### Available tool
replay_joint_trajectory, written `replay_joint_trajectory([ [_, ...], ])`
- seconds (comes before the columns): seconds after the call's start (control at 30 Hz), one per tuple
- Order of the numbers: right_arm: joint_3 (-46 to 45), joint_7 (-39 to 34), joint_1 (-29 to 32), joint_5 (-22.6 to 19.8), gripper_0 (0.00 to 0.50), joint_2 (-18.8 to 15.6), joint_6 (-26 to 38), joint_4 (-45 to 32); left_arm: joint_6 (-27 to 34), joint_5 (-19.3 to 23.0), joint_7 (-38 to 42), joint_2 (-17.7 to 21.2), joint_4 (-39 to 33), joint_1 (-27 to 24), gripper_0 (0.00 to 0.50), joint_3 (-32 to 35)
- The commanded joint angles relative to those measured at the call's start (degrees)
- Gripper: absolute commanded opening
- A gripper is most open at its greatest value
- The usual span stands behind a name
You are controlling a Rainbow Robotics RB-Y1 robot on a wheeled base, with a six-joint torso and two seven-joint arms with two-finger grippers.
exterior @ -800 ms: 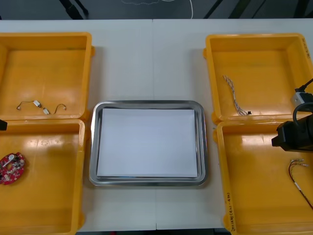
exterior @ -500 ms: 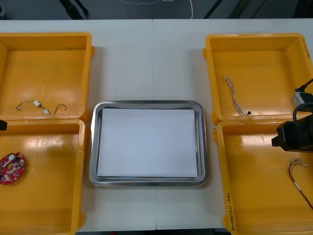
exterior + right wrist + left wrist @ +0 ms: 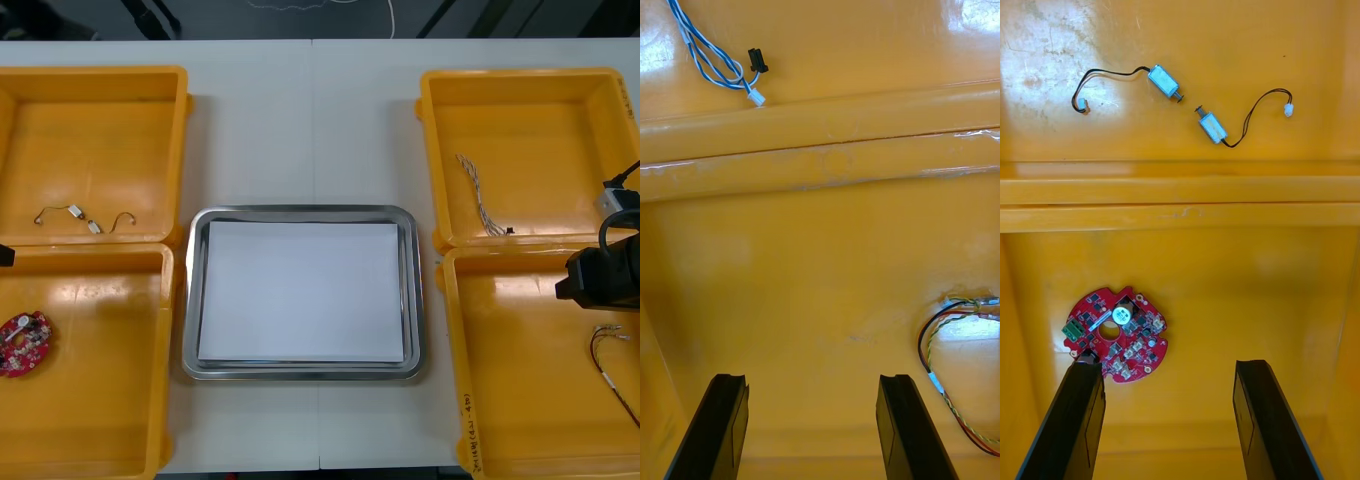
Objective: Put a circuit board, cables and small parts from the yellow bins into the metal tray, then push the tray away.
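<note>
A round red circuit board (image 3: 22, 344) lies in the near left yellow bin (image 3: 90, 440). In the left wrist view my left gripper (image 3: 1171, 420) hangs open over that bin, and the circuit board (image 3: 1116, 334) lies well below the tip of one finger (image 3: 1075, 420). Two small metal parts on black wires (image 3: 1187, 101) lie in the bin beyond the rim. My right gripper (image 3: 814, 424) is open above the near right bin (image 3: 520, 400), with the red and yellow cable (image 3: 947, 360) beside one finger (image 3: 910, 427). The metal tray (image 3: 192, 300), white inside, sits in the middle.
A twisted blue and white cable (image 3: 480, 195) lies in the far right bin (image 3: 560, 90). The small metal parts (image 3: 82, 218) are in the far left bin (image 3: 100, 110). My right arm (image 3: 605, 275) hangs at the right edge. Bare table lies beyond the tray.
</note>
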Motion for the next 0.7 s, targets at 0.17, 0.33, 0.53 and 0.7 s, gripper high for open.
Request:
replay_joint_trajectory([
  [0.17,0.0,-0.9,0.6,0.5,0.500,-2.3,0.3,-1.8,0.4,0.0,0.8,2.6,-1.8,-0.6,0.500,0.0],
  [0.33,0.0,-0.9,0.6,0.5,0.500,-2.3,0.3,-1.8,0.4,0.0,0.8,2.6,-1.8,-0.6,0.500,0.0],
  [0.53,0.0,-0.9,0.6,0.5,0.500,-2.3,0.3,-1.8,0.4,0.0,0.8,2.6,-1.8,-0.6,0.500,0.0],
  [0.7,0.0,-0.9,0.6,0.5,0.500,-2.3,0.3,-1.8,0.4,0.0,0.8,2.6,-1.8,-0.6,0.500,0.0],
])
